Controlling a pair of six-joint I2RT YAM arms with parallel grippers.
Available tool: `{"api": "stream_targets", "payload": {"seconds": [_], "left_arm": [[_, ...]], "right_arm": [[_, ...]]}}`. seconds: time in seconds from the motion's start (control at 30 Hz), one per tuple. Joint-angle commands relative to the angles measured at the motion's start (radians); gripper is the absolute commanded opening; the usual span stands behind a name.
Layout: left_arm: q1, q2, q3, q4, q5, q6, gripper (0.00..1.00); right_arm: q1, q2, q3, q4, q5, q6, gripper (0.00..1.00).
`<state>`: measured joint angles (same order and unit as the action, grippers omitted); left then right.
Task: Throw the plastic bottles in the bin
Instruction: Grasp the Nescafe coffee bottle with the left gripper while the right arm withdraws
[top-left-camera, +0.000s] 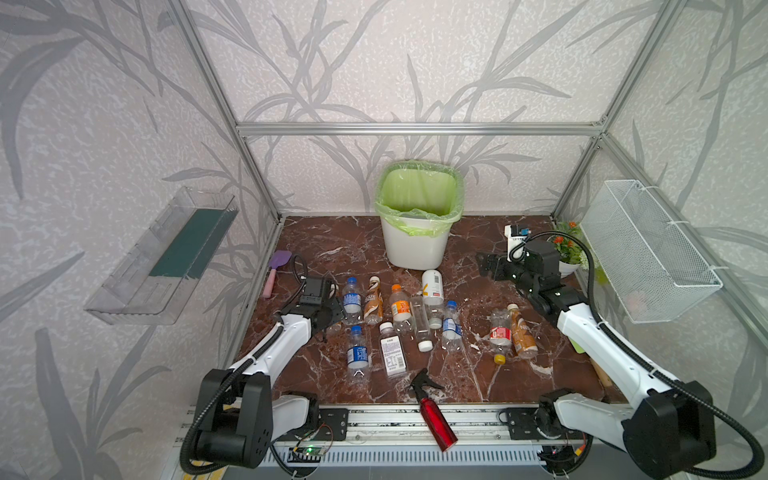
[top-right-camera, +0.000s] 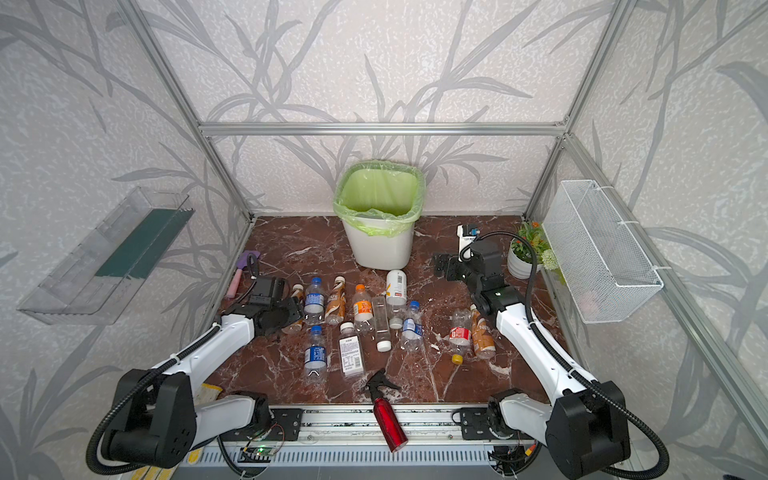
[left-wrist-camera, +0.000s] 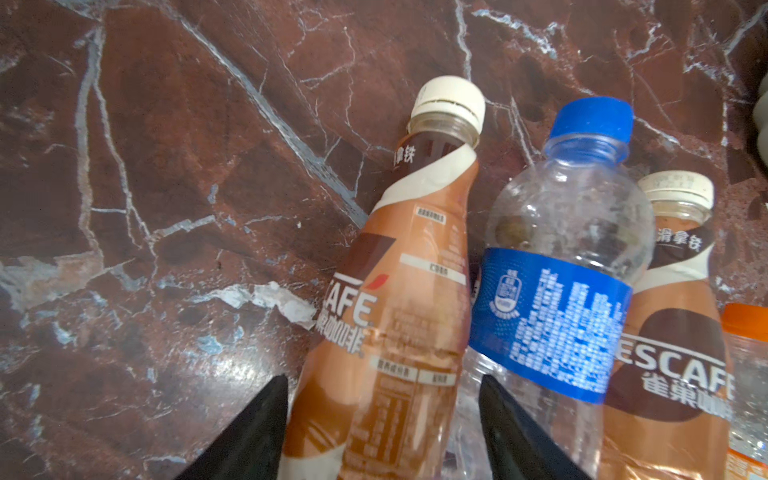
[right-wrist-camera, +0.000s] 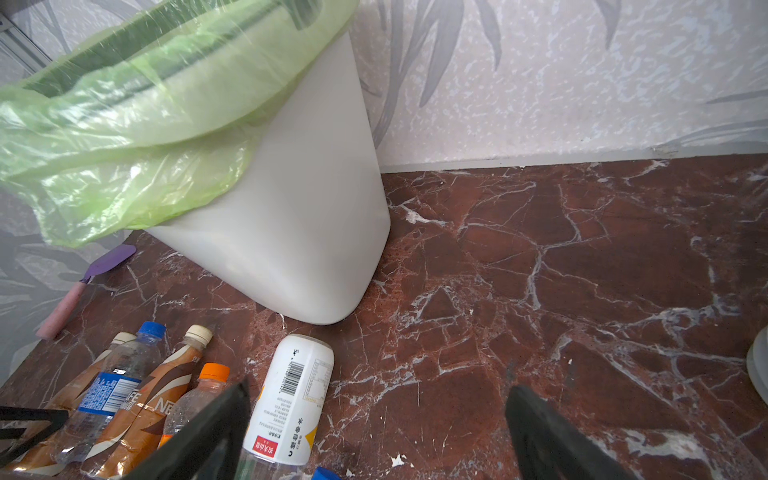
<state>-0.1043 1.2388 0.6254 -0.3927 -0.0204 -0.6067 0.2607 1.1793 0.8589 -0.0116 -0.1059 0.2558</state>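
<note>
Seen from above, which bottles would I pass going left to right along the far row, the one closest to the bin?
Half-hidden coffee bottle → blue-label water bottle → second coffee bottle → orange-label bottle → white-label bottle.

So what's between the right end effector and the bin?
Nothing: bare marble tabletop between the right end effector and the bin, in both top views.
</note>
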Motion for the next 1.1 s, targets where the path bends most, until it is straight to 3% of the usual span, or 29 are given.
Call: {"api": "stream_targets", "payload": {"seconds": [0.0,0.43,0.7,0.8,0.97,1.07], "left_arm": [[0.002,0.031,0.010,-0.030,-0.041,-0.024,0.70],[0.003,0.076,0.016,-0.025,-0.078,-0.025,0.50],[0.002,0.045,0.011,-0.027,-0.092,-0.019,0.46],[0.002,0.033,0.005,-0.025,-0.094,-0.015,0.47],[0.003,0.067,0.009,-0.021,-0.094,-0.025,0.65],[0.002,0.080,0.023,-0.032,-0.106,-0.024,0.69]], "right_arm": [[-0.001,0.003,-0.017,0.039,-0.002,0.010,0.96],[-0.011,0.044,-0.044,0.042,0.008,0.016,0.95],[-0.012,0.078,-0.047,0.042,-0.001,0.016,0.95],[-0.012,0.080,-0.048,0.041,-0.003,0.017,0.95],[-0.012,0.081,-0.047,0.042,-0.008,0.022,0.94],[-0.012,0.080,-0.048,0.041,-0.006,0.020,0.94]]}}
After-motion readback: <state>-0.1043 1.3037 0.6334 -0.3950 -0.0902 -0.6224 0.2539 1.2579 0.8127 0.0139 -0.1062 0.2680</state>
